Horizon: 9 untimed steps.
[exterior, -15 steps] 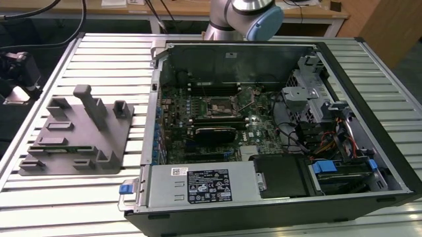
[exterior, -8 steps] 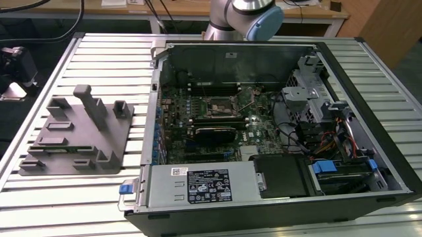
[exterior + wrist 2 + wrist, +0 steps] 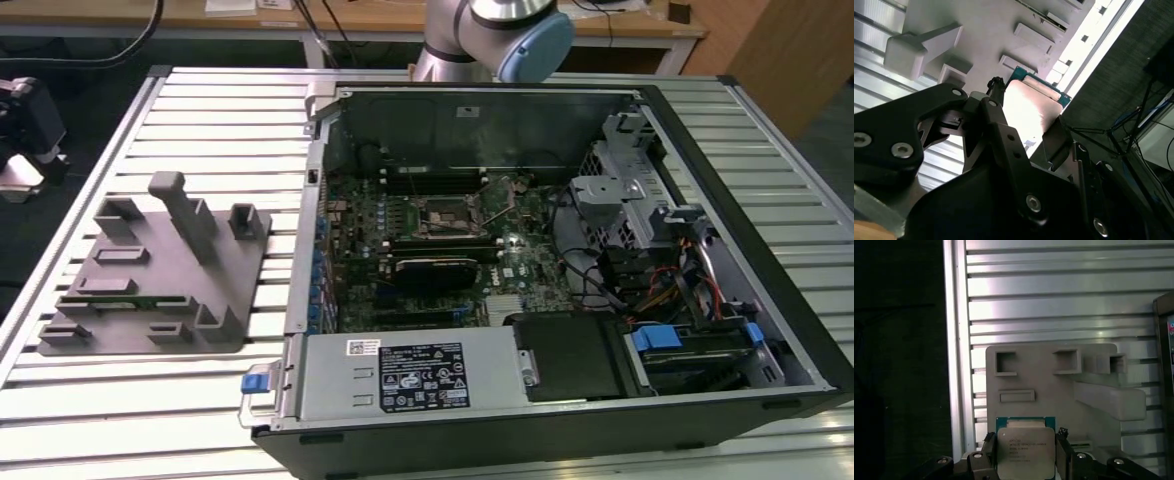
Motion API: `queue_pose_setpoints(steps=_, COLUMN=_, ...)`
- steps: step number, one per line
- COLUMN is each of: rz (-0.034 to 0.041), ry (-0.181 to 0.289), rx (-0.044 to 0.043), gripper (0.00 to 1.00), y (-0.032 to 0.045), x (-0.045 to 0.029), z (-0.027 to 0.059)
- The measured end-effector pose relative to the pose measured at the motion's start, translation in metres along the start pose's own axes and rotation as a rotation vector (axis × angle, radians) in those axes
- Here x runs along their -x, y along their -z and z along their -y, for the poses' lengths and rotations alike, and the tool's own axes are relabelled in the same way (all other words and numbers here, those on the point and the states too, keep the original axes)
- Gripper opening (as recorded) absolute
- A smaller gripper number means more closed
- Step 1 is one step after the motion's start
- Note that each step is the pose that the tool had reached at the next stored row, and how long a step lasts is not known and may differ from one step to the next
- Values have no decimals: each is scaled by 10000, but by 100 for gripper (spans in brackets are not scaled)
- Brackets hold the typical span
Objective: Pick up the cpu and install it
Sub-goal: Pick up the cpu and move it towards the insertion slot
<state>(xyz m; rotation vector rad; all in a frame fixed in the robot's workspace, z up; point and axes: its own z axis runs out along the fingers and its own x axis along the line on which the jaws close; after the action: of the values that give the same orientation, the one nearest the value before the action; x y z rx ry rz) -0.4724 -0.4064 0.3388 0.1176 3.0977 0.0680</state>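
My gripper [image 3: 1025,452] is shut on the cpu [image 3: 1025,445], a flat square chip with a pale silver top and a green rim. One black finger [image 3: 988,450] presses each of two opposite sides. The second wrist view has the same cpu [image 3: 1031,102] held between the black fingers [image 3: 996,115]. Held chip and gripper hang above the grey plastic tray [image 3: 1054,385], apart from it. In the exterior view the motherboard's socket [image 3: 447,213] lies open in the middle of the computer case [image 3: 561,300], with its retention lever raised.
The grey tray [image 3: 147,270] with upright blocks lies on the slatted metal table [image 3: 214,110] at the exterior view's left, beside the case. The arm's base [image 3: 494,40] rises behind the case. The table's edge [image 3: 956,340] borders dark floor.
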Motion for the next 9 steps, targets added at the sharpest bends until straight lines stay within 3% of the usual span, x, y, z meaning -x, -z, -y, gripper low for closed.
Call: queue_pose_setpoints(steps=9, rz=2, ry=0, rx=1, gripper=55, y=238, x=9, z=-11)
